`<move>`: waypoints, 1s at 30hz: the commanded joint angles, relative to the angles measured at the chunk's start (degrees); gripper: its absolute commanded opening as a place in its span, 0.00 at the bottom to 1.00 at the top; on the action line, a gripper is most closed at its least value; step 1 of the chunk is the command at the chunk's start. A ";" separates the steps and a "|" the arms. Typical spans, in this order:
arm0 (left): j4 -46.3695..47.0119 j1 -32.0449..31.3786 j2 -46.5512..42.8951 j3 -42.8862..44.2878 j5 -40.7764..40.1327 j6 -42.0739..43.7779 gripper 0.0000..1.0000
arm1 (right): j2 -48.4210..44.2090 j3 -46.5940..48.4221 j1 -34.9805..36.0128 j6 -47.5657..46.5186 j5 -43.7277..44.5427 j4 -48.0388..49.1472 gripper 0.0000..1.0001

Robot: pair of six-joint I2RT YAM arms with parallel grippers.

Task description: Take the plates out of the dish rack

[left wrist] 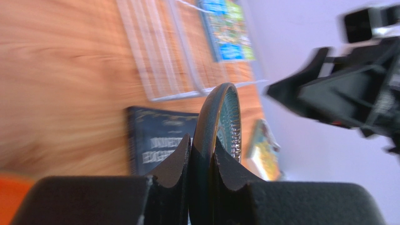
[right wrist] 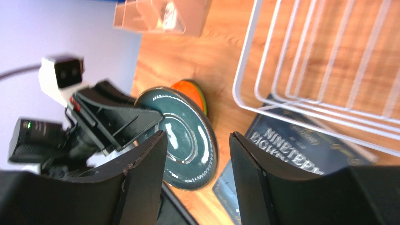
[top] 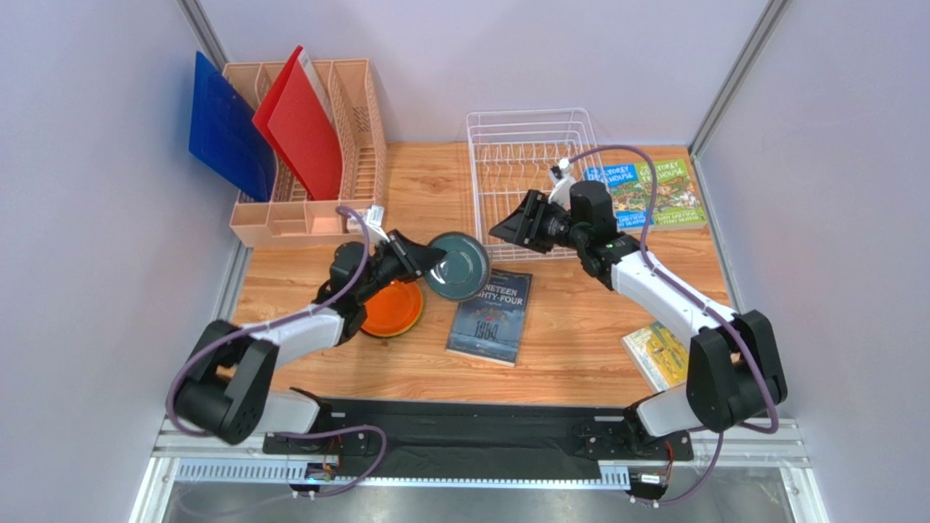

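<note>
Teal plate (top: 458,267) in left hand (top: 429,262), outside rack (top: 529,112)

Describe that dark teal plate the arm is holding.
The dark teal plate is small and round, glossy like glazed ceramic, with a raised rim and ringed centre. The left gripper pinches its rim, holding it tilted above the wooden table, near the orange plate and a dark book. The right gripper stands open nearby, not touching it.

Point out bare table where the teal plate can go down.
Free: wood between pink organiser and dish rack; wide patch between dark book and yellow book. Crowded: around the orange plate, where the left hand holds the teal plate.
</note>
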 commanded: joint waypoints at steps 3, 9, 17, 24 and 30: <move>-24.08 0.15 -19.92 -3.40 -21.81 11.68 0.00 | -6.21 3.25 -2.48 -7.65 8.12 -7.01 0.57; -40.17 0.41 -32.87 -4.11 -35.89 14.59 0.00 | -5.95 2.64 -3.80 -7.84 7.86 -7.37 0.58; -48.71 0.50 -36.93 -5.25 -42.49 14.59 0.00 | -4.72 3.34 -4.24 -9.33 7.07 -8.51 0.57; -46.52 0.76 -33.95 -6.48 -41.71 14.59 0.00 | -4.72 3.08 -4.24 -9.77 7.16 -8.69 0.57; -44.32 0.94 -31.84 -7.97 -41.09 13.10 0.00 | -3.84 3.08 -4.33 -9.77 6.72 -8.78 0.57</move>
